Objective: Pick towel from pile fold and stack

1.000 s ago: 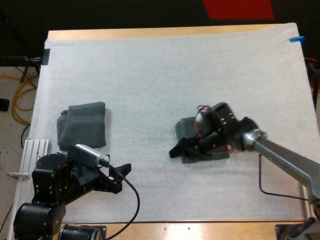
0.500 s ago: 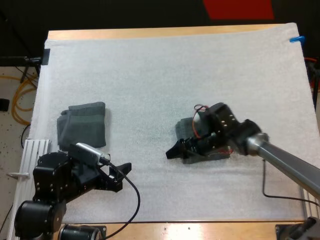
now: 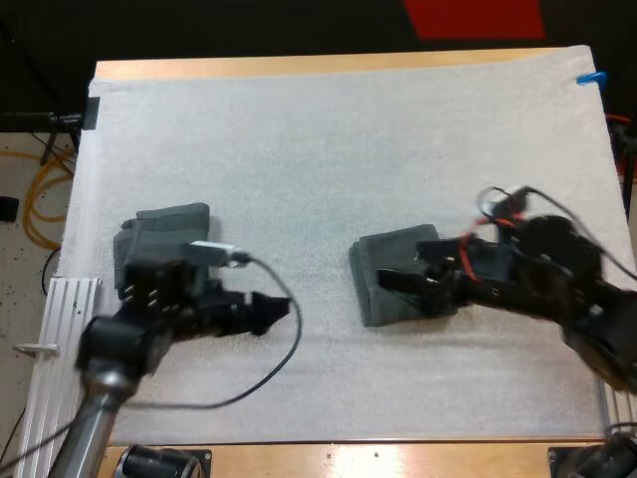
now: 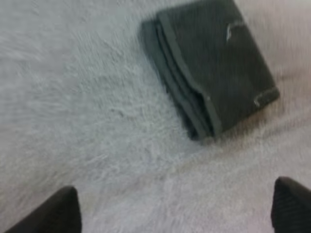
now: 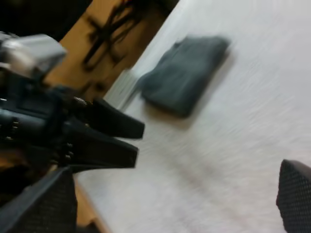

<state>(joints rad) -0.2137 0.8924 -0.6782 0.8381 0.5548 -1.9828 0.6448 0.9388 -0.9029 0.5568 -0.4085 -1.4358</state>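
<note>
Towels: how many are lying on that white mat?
2. The left towel lies near the mat's left edge, just beyond the left claw. The middle towel lies mid-mat, at the right claw. Either may be a stack; I cannot tell.

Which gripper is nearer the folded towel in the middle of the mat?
Right. The right gripper is at the towel's right side; the left gripper sits apart, to its left.

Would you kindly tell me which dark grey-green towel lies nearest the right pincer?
The folded dark grey-green towel at the middle of the white mat: the right pincer reaches over it, while the other towel lies far left.
</note>
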